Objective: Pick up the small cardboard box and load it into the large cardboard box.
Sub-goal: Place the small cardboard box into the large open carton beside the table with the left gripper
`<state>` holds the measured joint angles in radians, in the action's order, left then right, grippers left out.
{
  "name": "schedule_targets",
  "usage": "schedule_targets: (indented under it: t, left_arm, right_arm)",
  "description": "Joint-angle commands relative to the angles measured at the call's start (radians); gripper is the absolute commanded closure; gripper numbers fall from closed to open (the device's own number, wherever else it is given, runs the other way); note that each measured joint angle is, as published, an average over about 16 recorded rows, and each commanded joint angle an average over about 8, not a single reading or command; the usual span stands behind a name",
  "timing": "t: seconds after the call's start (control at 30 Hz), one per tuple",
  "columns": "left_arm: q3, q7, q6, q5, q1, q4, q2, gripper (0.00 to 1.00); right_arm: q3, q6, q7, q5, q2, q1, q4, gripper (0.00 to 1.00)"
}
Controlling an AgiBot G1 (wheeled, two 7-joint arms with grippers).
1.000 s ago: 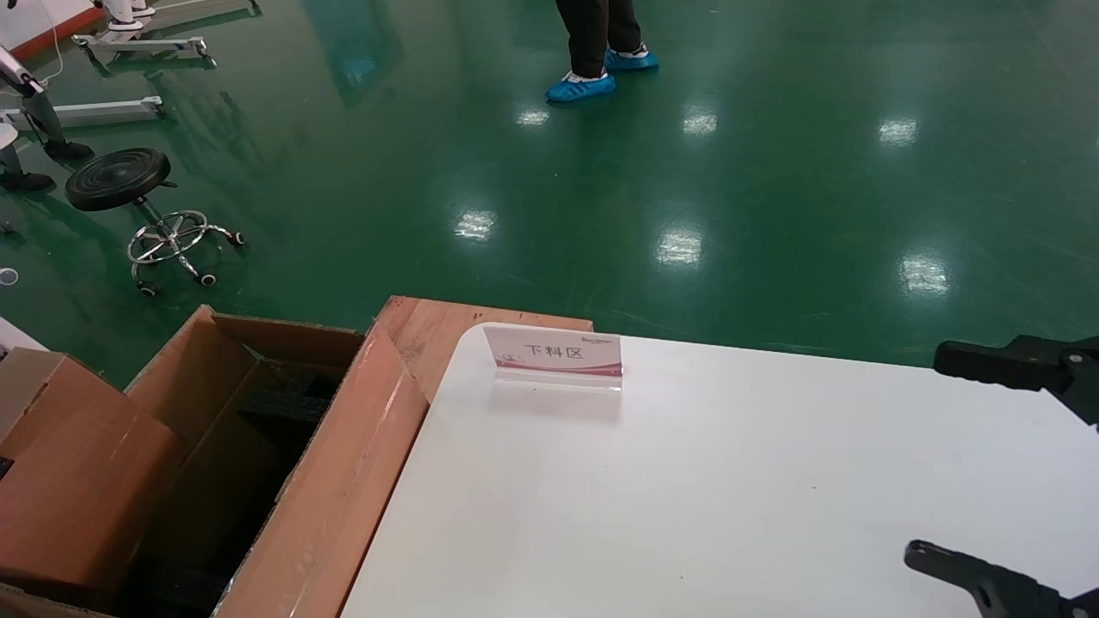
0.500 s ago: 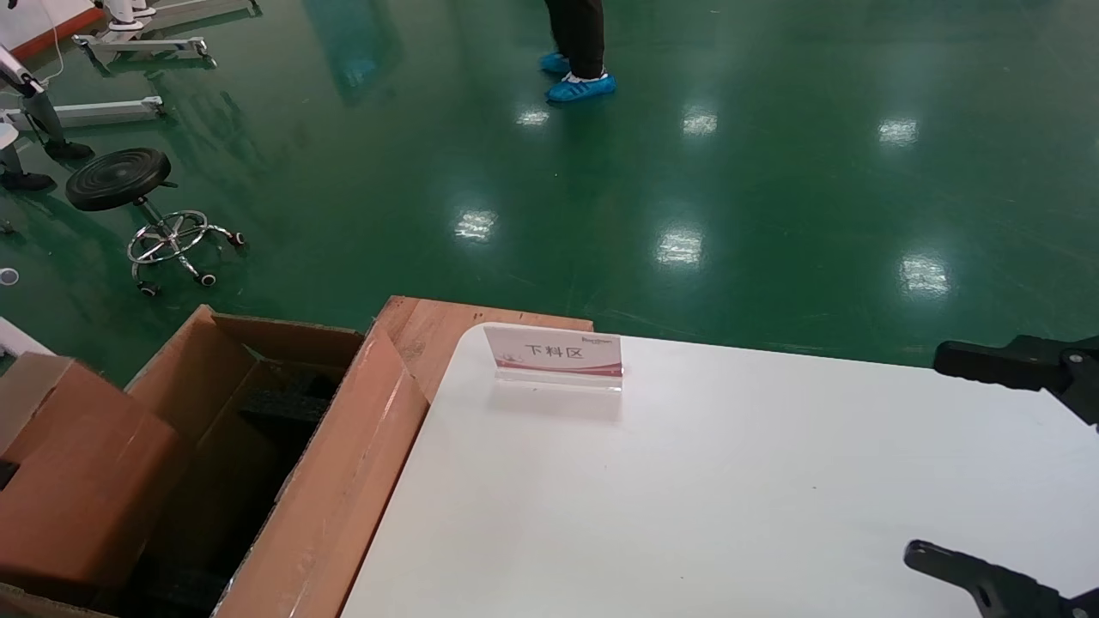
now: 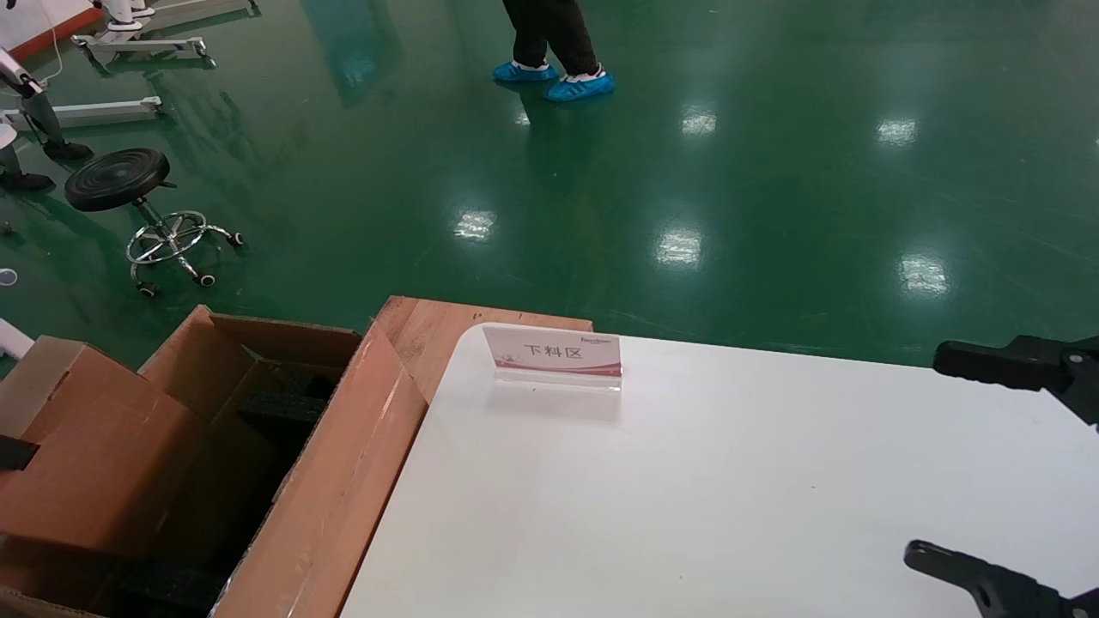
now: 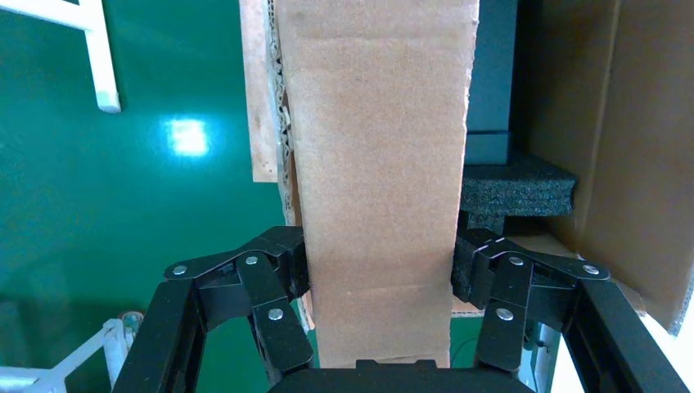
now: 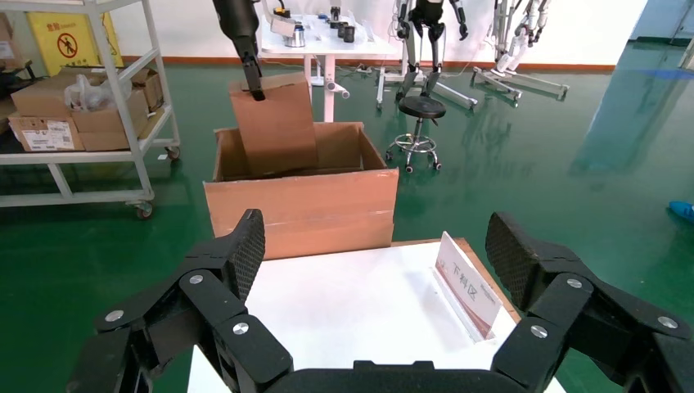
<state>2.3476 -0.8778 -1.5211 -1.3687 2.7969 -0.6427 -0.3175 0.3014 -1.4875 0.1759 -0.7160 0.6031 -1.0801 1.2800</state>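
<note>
We see the left end effector (image 4: 378, 282) clamped on the small cardboard box (image 4: 378, 164), one finger (image 4: 270, 282) pressed on each long side; the small cardboard box hangs partly down into the open top of the large cardboard box (image 3: 326, 481), tilted, its upper end sticking out above the rim; in the right wrist view the small cardboard box leans inside the large cardboard box with the dark left arm (image 5: 241, 33) gripping its top edge; black foam blocks (image 4: 515, 184) sit inside the large cardboard box, just beside the small cardboard box; the large cardboard box stands on a raised wooden surface beside the white table (image 3: 730, 489), its tall flap against the table edge; a reddish wooden board (image 3: 438, 330) lies between the large cardboard box and the table's far corner; a sign card (image 3: 554, 354) stands on the table near that corner; the right end effector (image 5: 376, 262) hovers over the table well apart from the large cardboard box, spread wide, holding nothing; a black stool (image 3: 129, 184) and a person's blue shoe covers (image 3: 579, 86) are on the green floor beyond the large cardboard box.
</note>
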Motion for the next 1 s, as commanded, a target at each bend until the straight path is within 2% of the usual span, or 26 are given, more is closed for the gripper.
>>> schedule_targets:
  t: [0.03, 0.63, 0.67, 0.7, 0.9, 0.93, 1.0]
  left_arm:
    - [-0.003, 0.004, 0.011, 0.009, -0.013, 0.005, 0.000, 1.00]
    - [-0.016, 0.084, 0.106, 0.142, -0.240, 0.159, -0.053, 1.00]
    - [-0.016, 0.087, 0.107, 0.148, -0.252, 0.168, -0.057, 0.96]
    - [-0.017, 0.092, 0.109, 0.154, -0.264, 0.178, -0.062, 0.84]
    - [-0.017, 0.105, 0.113, 0.174, -0.313, 0.216, -0.085, 0.10]
    - [-0.017, 0.106, 0.114, 0.175, -0.317, 0.219, -0.087, 0.01]
    - [-0.016, 0.106, 0.114, 0.175, -0.318, 0.220, -0.088, 0.00]
  right_arm:
    - [0.000, 0.000, 0.000, 0.000, 0.000, 0.000, 0.000, 0.00]
    - [0.001, 0.000, 0.000, 0.001, 0.000, 0.000, 0.000, 0.00]
    - [0.001, 0.000, 0.000, 0.001, 0.000, 0.000, 0.000, 0.00]
    - [0.001, 0.000, -0.001, 0.001, 0.000, 0.000, 0.000, 0.00]
    - [0.001, 0.001, -0.001, 0.001, -0.001, 0.000, 0.000, 0.00]
    - [0.001, 0.001, -0.001, 0.001, -0.001, 0.000, 0.000, 0.00]
    - [0.001, 0.001, -0.001, 0.001, -0.001, 0.000, 0.000, 0.00]
